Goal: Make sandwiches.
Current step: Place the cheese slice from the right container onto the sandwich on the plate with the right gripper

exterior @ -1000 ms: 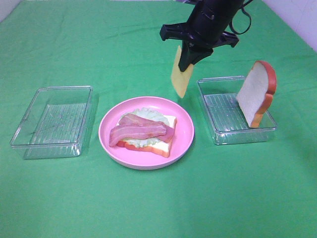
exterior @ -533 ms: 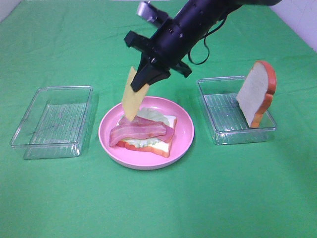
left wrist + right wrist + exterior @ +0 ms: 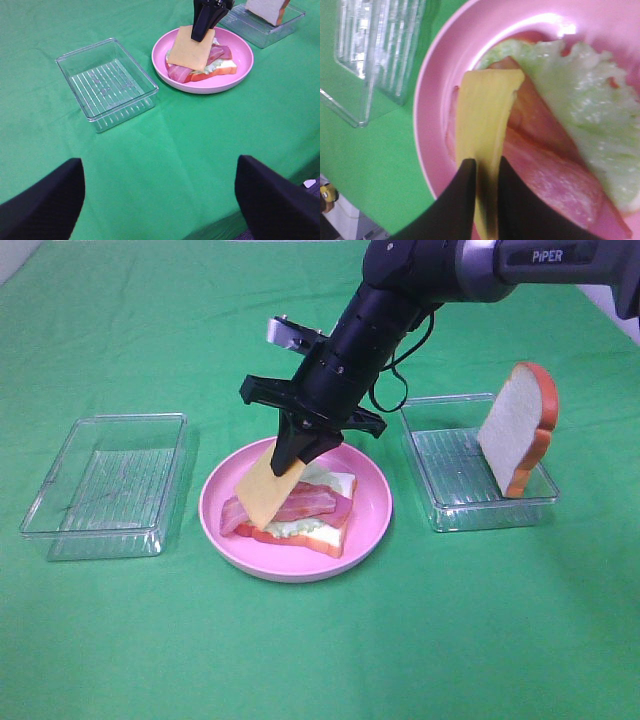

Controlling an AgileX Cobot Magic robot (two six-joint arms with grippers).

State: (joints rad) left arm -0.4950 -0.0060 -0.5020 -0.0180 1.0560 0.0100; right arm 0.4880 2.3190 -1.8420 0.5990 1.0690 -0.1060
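Cheese (image 3: 268, 489) now down onto bacon (image 3: 312, 504), right gripper (image 3: 291, 457) clamped on its top edge. Thin, floppy, light; edge-pinch works. Left gripper open.

A round pink plate (image 3: 372, 523) is seen on the green tabletop (image 3: 320, 650). One clear tray (image 3: 105, 485) is placed on each side of it, the other (image 3: 470, 480) opposite.
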